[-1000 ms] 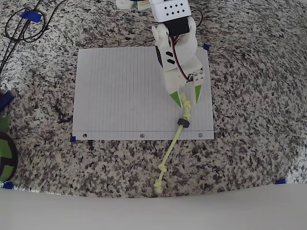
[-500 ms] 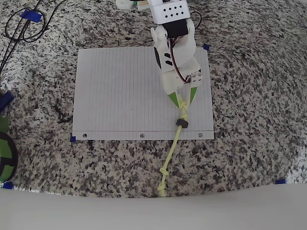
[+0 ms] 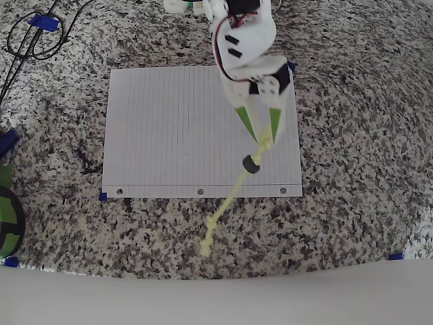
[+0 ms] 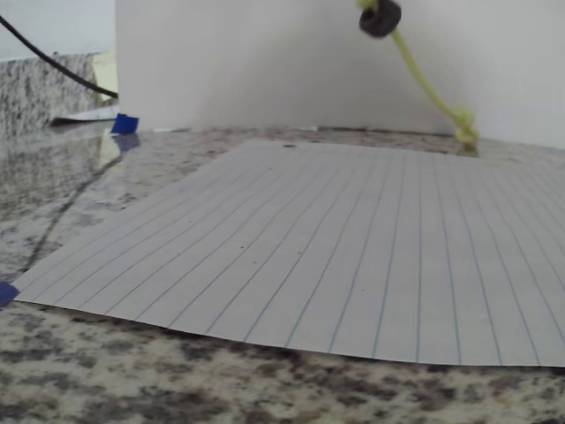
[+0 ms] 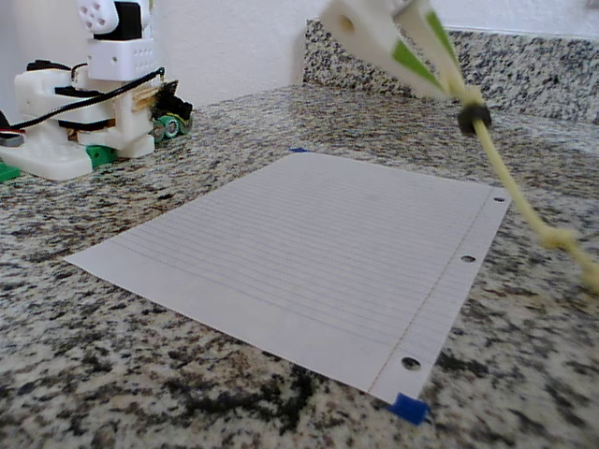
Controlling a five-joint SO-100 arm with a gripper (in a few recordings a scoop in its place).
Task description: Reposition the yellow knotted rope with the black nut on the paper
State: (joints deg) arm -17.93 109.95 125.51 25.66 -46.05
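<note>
In the overhead view the hand (image 3: 265, 141) has its 2 green fingers (image 3: 247, 122) pinched together on the top end of the rope (image 3: 230, 196), above the right part of the paper (image 3: 169, 128). The nut (image 3: 251, 164) sits on the rope just below the fingertips, over the paper near its punched edge. From there the rope slants down and left across that edge onto the granite desk (image 3: 352, 203), with knots near its free end.

In the fixed view the hand (image 5: 459, 89) is raised above the paper (image 5: 299, 243), and the nut (image 5: 474, 118) hangs in the air on the rope (image 5: 524, 206), which slopes down to the right past the 3 punched holes. Whether its tail touches the desk I cannot tell.

In the wrist view the nut (image 4: 380, 16) and rope (image 4: 424, 75) hang above the paper (image 4: 335, 265). Blue tape (image 5: 409, 408) marks a paper corner.
</note>
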